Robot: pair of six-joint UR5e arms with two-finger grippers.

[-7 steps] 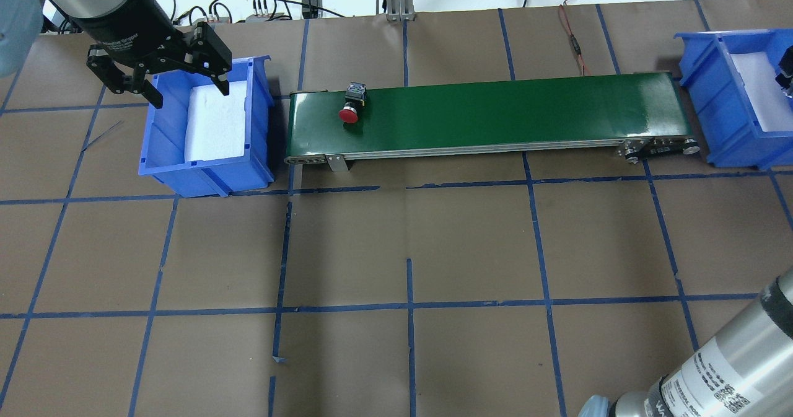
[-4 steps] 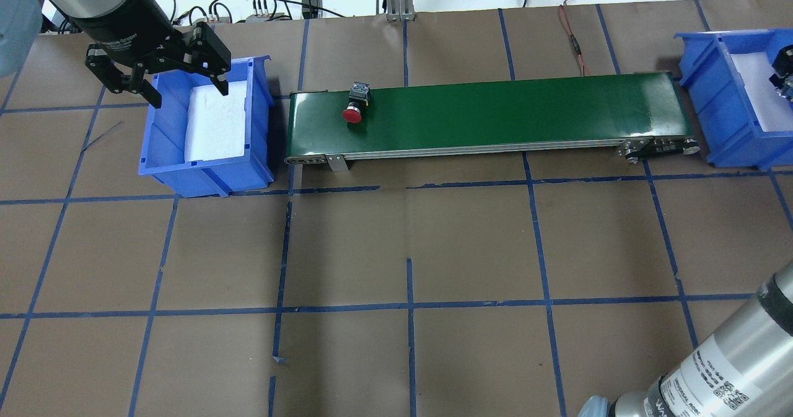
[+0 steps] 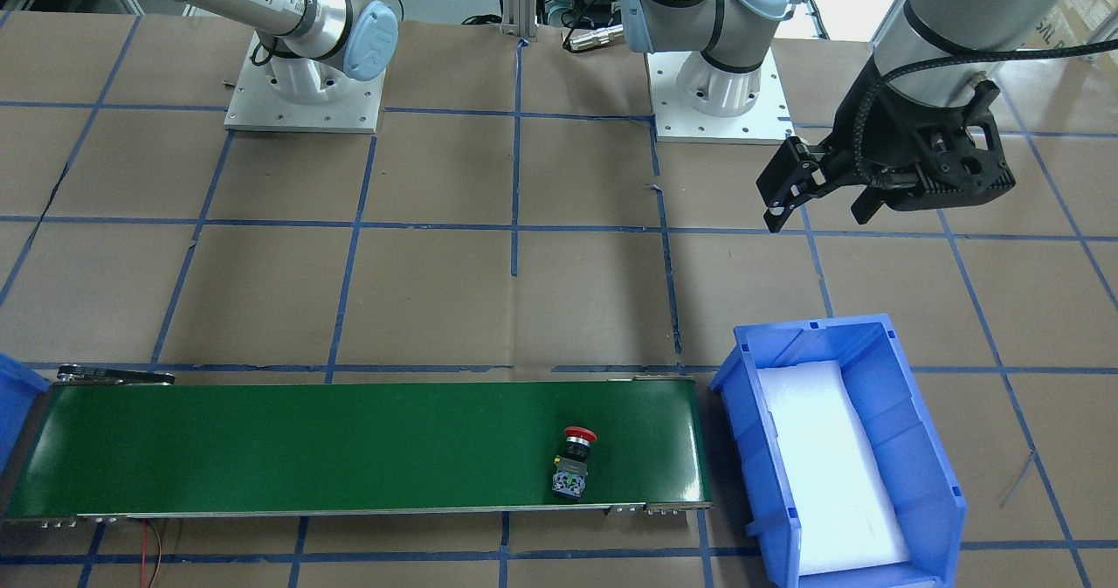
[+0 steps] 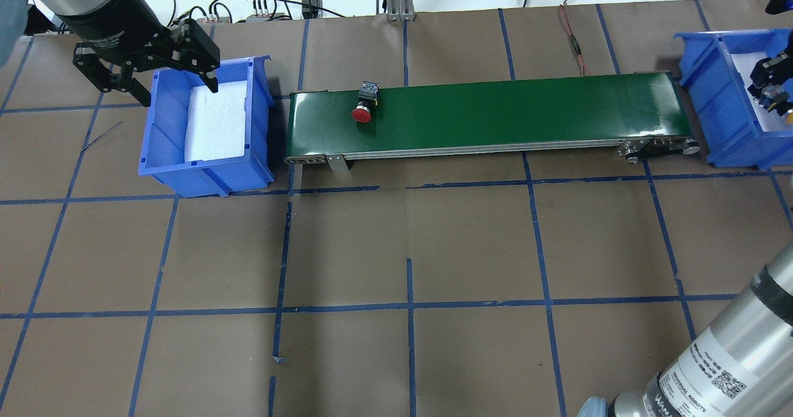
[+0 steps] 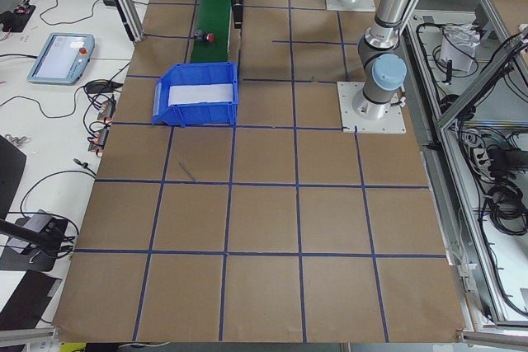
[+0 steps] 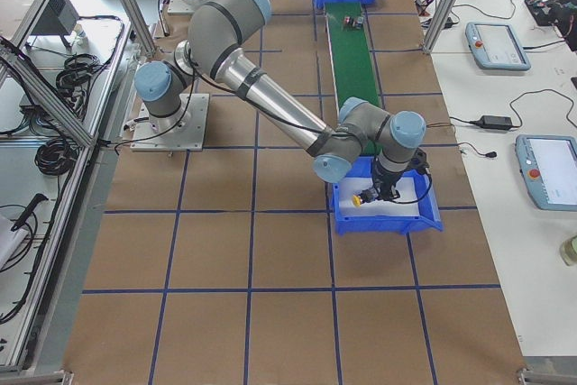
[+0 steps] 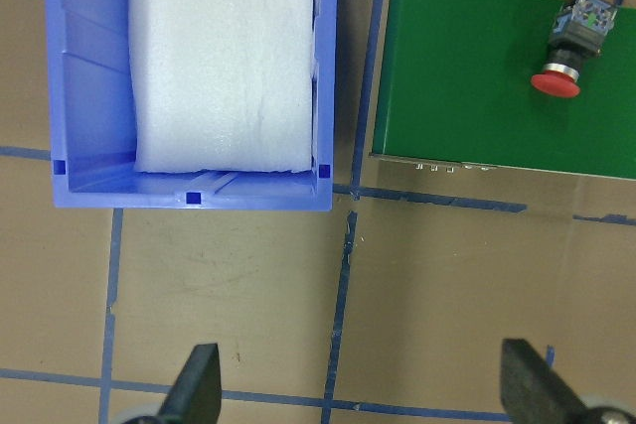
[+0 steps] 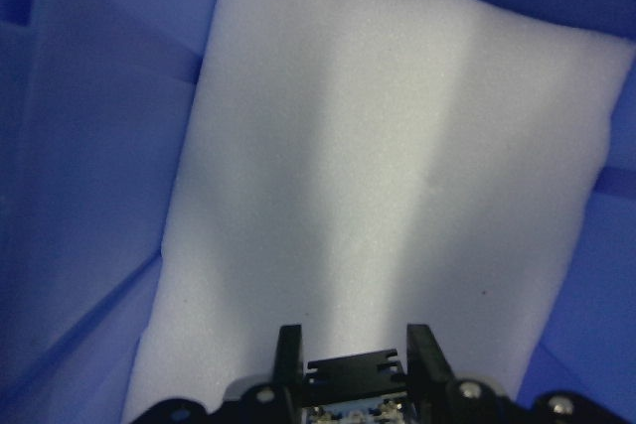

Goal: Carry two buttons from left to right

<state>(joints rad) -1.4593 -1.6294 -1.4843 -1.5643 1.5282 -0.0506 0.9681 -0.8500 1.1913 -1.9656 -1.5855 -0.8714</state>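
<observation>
Belt transport explains the layout: the green conveyor [image 4: 526, 110] bridges the gap between the left bin [image 4: 204, 172] and the right bin [image 4: 712, 110], so neither arm has to reach across. The red button [image 4: 364, 104] lies on its side on the belt, near the left end, with its cap toward the robot's side and well apart from both grippers. Your left gripper [image 4: 179, 95] hangs high over the floor off the near right corner of the left bin, jaws spread wide and empty; I judge its share is done. That bin holds only a white foam pad [image 4: 217, 122]. The right gripper [image 8: 355, 350] is clamped on the yellow button [image 6: 360, 198], holding it low over the foam inside the right bin, probably for a soft release. You can see nothing else in that bin, though part of it is out of view.
</observation>
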